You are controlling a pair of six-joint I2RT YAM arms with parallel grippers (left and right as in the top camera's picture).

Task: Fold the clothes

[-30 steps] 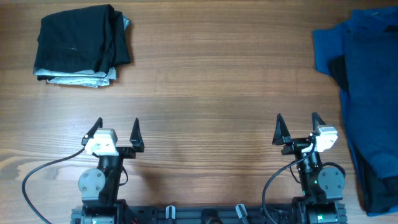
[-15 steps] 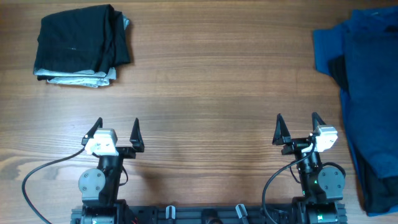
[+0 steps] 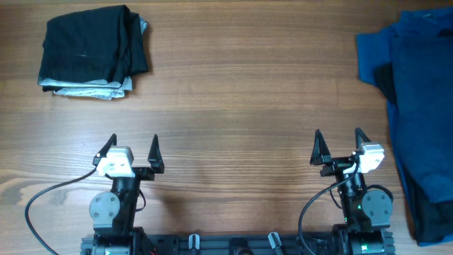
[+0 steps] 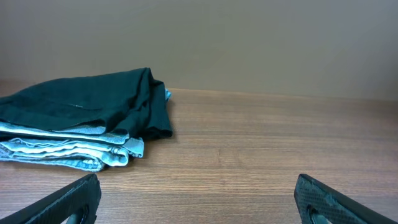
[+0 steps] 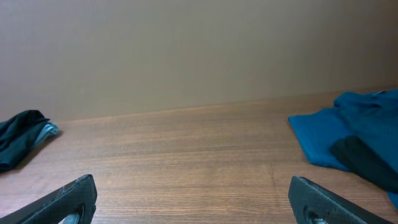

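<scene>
A loose pile of blue clothes (image 3: 417,106) lies at the table's right edge, brighter blue at its left, darker navy over it and a black piece showing; it also shows in the right wrist view (image 5: 354,134). A folded stack (image 3: 92,53) of a black garment on light grey ones sits at the far left, also in the left wrist view (image 4: 81,118). My left gripper (image 3: 131,150) is open and empty near the front edge. My right gripper (image 3: 338,146) is open and empty, left of the pile.
The wooden table (image 3: 241,106) spreads between the stack and the pile. The arm bases and cables (image 3: 233,241) sit along the front edge. A plain wall (image 5: 186,50) stands behind the table.
</scene>
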